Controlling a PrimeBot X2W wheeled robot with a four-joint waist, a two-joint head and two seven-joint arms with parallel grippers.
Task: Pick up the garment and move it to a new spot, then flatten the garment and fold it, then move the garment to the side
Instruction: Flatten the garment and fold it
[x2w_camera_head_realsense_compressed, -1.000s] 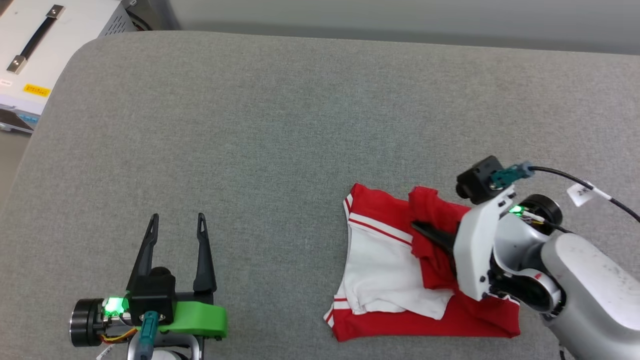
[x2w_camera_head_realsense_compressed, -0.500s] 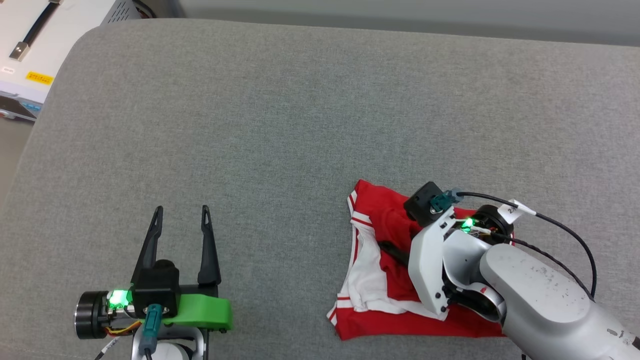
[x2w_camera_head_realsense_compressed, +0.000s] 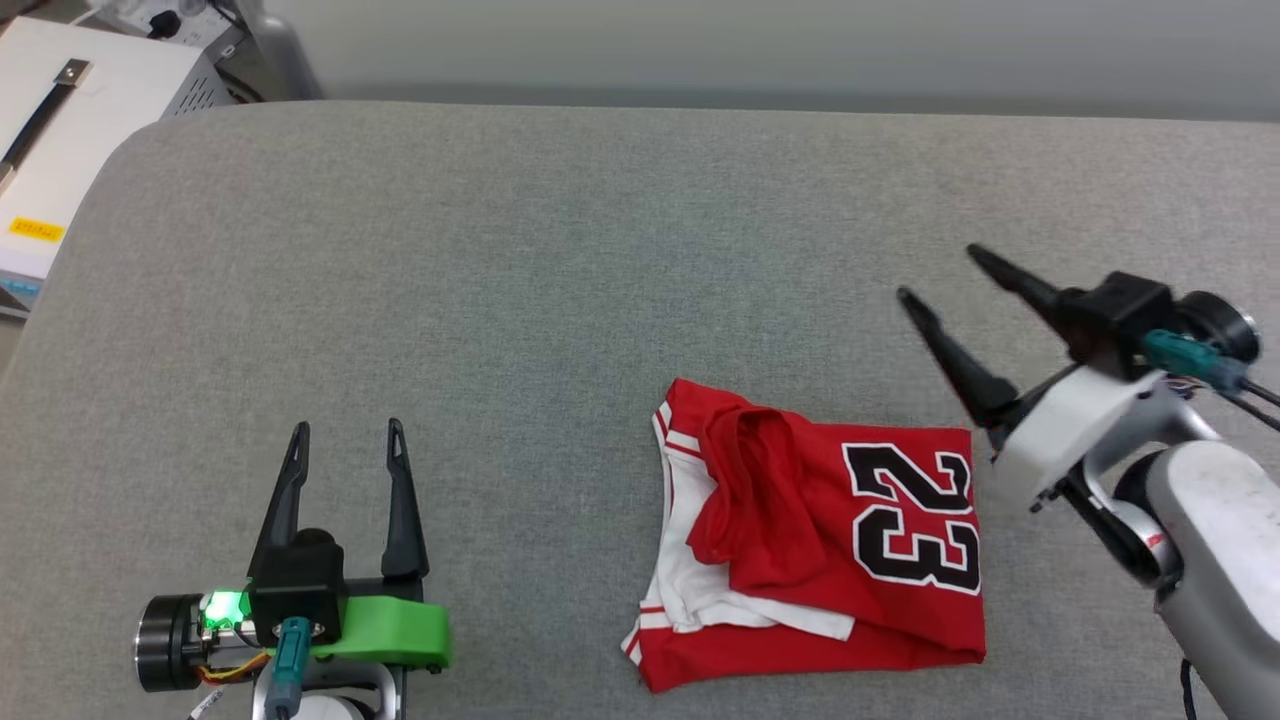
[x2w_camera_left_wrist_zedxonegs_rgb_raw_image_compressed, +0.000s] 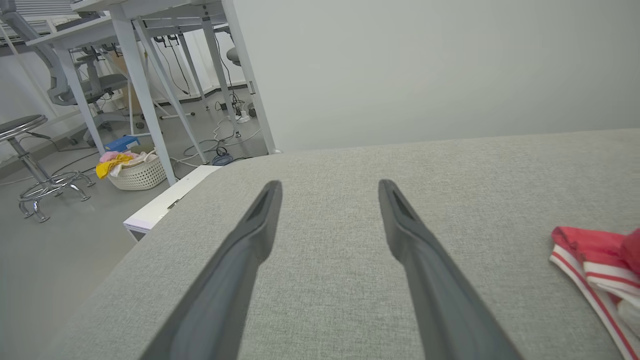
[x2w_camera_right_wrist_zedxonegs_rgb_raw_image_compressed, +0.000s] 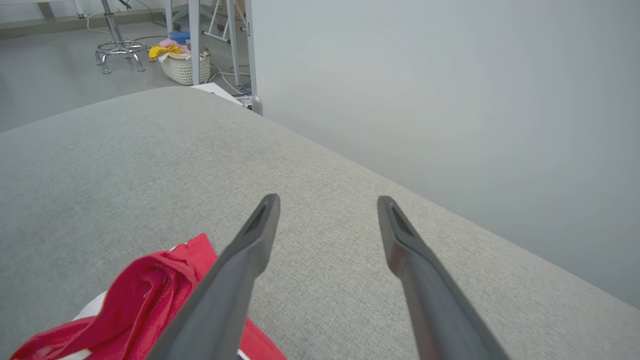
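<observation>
Where a second ago its dark fingers were pinched into red cloth, the right gripper (x2w_camera_head_realsense_compressed: 940, 273) now stands clear of the garment (x2w_camera_head_realsense_compressed: 830, 540), jaws spread wide and empty, raised just beyond the shirt's right edge over the grey padded table (x2w_camera_head_realsense_compressed: 550, 250). The garment lies folded into a rough rectangle at the near right of the table. Its dark number (x2w_camera_head_realsense_compressed: 915, 520) is now turned up on the top layer, a white sleeve (x2w_camera_head_realsense_compressed: 690, 590) and striped trim show along the left side, and a ridge of bunched red cloth sits between them. The left gripper (x2w_camera_head_realsense_compressed: 348, 427) waits open and empty at the near left, well apart from the shirt, just as before. The release suggests the fold has been laid down; what seems left is to slide the bundle to the side
</observation>
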